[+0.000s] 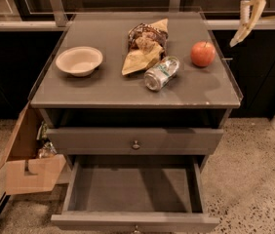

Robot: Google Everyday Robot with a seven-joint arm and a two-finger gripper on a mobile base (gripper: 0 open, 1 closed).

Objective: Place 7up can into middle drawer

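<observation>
The 7up can [161, 73] lies on its side on the cabinet top [103, 89], between the brown and tan snack bag [145, 45] and the red apple [203, 53]. The middle drawer [132, 189] is pulled open at the bottom of the view. Its flat grey floor is bare and its small knob [136, 228] is at the front edge. My gripper [245, 26] hangs in the air at the top right, beyond the cabinet's right edge, above and to the right of the apple. It holds nothing.
A beige bowl [79, 61] sits on the left of the cabinet top. The drawer above [135, 140] is closed, showing a flat front and knob. An open cardboard box [28, 165] stands on the floor at the left. A rail runs behind the cabinet.
</observation>
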